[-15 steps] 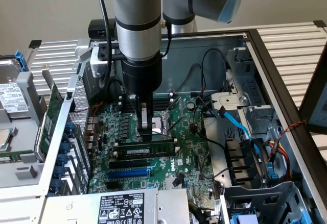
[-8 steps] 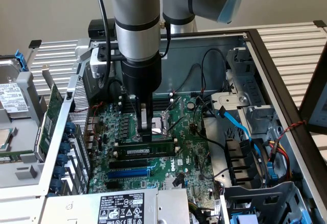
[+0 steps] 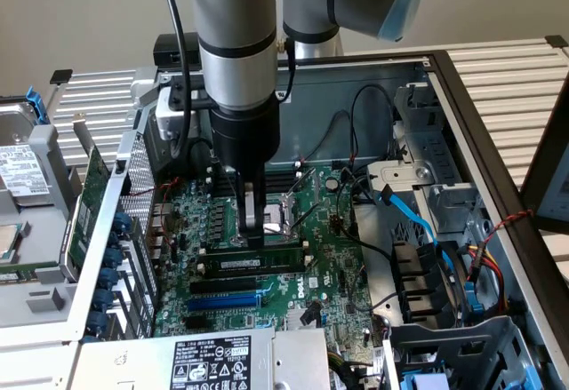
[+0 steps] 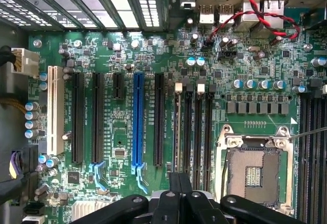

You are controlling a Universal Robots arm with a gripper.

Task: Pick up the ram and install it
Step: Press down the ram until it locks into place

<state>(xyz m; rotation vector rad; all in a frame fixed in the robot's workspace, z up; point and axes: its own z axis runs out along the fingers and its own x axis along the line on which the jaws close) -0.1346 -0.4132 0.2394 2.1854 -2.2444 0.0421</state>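
So: gripper (image 3: 253, 230) sits straight down over the motherboard (image 3: 338, 266), jaws clenched tight, tips right at the top edge of the ram (image 3: 253, 261). The stick lies lengthwise in one of the black memory slots (image 3: 258, 276) just in front of the CPU socket (image 3: 283, 215), label side facing the exterior camera. My read: clenched jaws make a narrow blunt tip, which suits pressing down on the stick's edge better than a grasp would. I can't tell from the exterior view whether the tips actually touch the ram or hang a hair above it.

The case (image 3: 462, 97) lies on its side, open, so the board faces up and the arm gets a vertical approach. The green expansion card (image 3: 86, 208) stands at the exterior view's left, outside the board area, well clear of the arm.

Hard to make out:
- whether the slot clips at the ram's ends are latched; too small to judge.
- whether the stick is fully seated or riding high.
- in the wrist view the gripper (image 4: 180, 196) shows closed at the frame edge, over the slots beside the CPU socket (image 4: 254, 170); the ram itself I can't pick out there.
- cables (image 3: 404, 221) on the exterior view's right cover part of the board.
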